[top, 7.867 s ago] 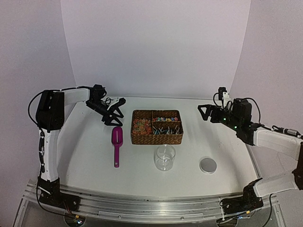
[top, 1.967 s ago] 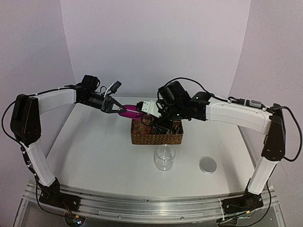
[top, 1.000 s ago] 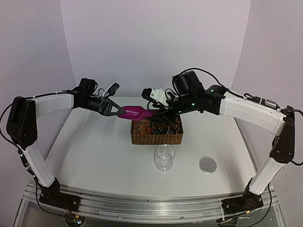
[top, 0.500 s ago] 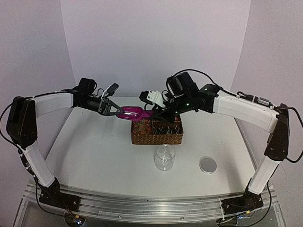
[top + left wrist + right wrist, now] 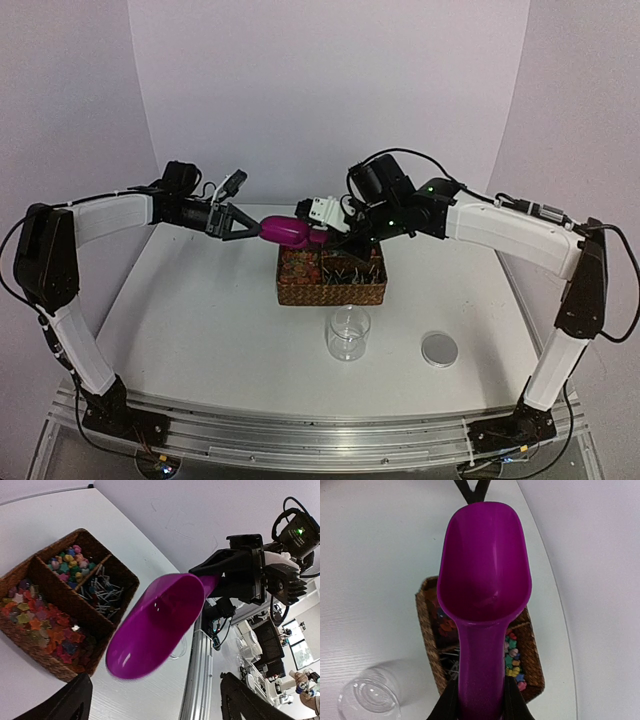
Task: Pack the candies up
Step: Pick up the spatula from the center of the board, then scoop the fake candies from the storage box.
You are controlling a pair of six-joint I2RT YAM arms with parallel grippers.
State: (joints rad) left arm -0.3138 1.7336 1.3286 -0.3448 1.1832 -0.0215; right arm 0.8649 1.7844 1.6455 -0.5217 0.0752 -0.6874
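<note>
The right gripper [image 5: 480,707] is clamped on the handle of a glossy magenta plastic scoop [image 5: 288,231], one black finger pressed to each side of the stem. The scoop is held up in the air above the far left corner of a brown woven wicker basket [image 5: 330,295]. Its rounded mouth points toward the left gripper [image 5: 250,228], and its bowl shows only smooth, bare plastic.

The left gripper's fingers [image 5: 65,705] stand wide apart, holding nothing. Their tips sit just beyond the scoop's lip and seem to be clear of it, though the overhead view is too small to be sure.

The candies [image 5: 35,625] lie in the basket under the scoop. They are small star-like sweets in orange, red and pink filling one long compartment, with a green, pink and blue lot in a smaller corner one. The third compartment holds a tangle of thin white-sticked lollipops [image 5: 102,592].

On the white table [image 5: 200,320], a clear, round glass jar [image 5: 348,334] stands upright just in front of the basket, mouth up. A flat round metal lid [image 5: 439,349] lies to its right, apart from it. Both arms reach over the table's far half, and the right arm crosses above the basket's right side.
</note>
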